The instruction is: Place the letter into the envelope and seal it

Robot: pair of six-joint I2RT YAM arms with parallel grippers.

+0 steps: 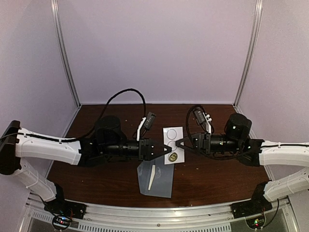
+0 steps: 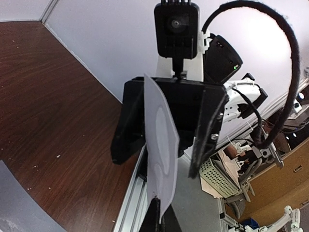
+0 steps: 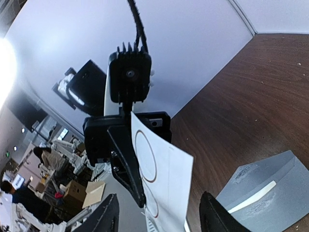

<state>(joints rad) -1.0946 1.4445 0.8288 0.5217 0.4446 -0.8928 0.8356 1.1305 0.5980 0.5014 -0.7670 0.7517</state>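
Left gripper [image 1: 168,149] is clamped on the white sticker strip [image 1: 173,134], holding it above the table [image 1: 96,179]. At its 3 o'clock, the right gripper [image 1: 175,143] has its fingers [image 3: 109,216] spread apart on either side of the strip. The envelope [image 1: 161,186] lies flat at 6 o'clock from both, near the table's front edge.

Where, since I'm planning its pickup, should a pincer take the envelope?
Probably the envelope by its right edge, coming in low from the right: it lies flat on the table, so only a thin edge can be pinched, and that side is clear of the white strip.
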